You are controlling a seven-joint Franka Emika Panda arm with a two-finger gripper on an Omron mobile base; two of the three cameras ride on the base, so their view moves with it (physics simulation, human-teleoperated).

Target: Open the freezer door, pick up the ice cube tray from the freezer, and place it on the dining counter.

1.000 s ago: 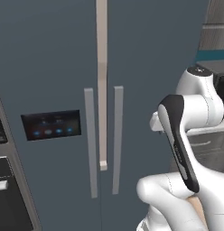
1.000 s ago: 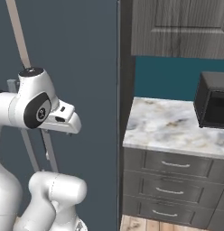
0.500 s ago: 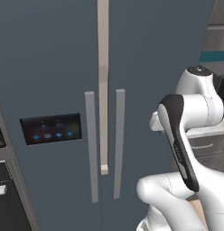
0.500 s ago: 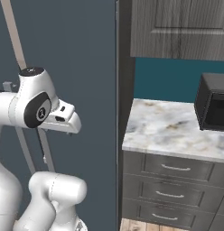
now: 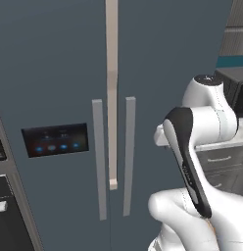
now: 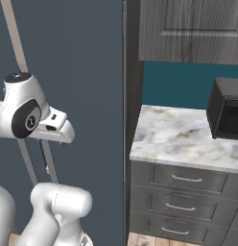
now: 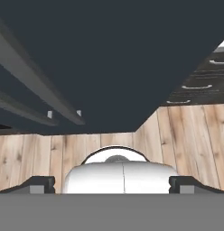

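Facing the closed freezer door (image 5: 55, 98), the gripper (image 7: 112, 182) is held fully released, nothing grasped; the handle (image 5: 98, 159) is untouched beside the dispenser panel (image 5: 56, 139)

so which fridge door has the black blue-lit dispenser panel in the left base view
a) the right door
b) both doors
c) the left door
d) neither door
c: the black panel with its blue lights sits on the freezer door, left of the two long grey handles, while the door right of them is plain.
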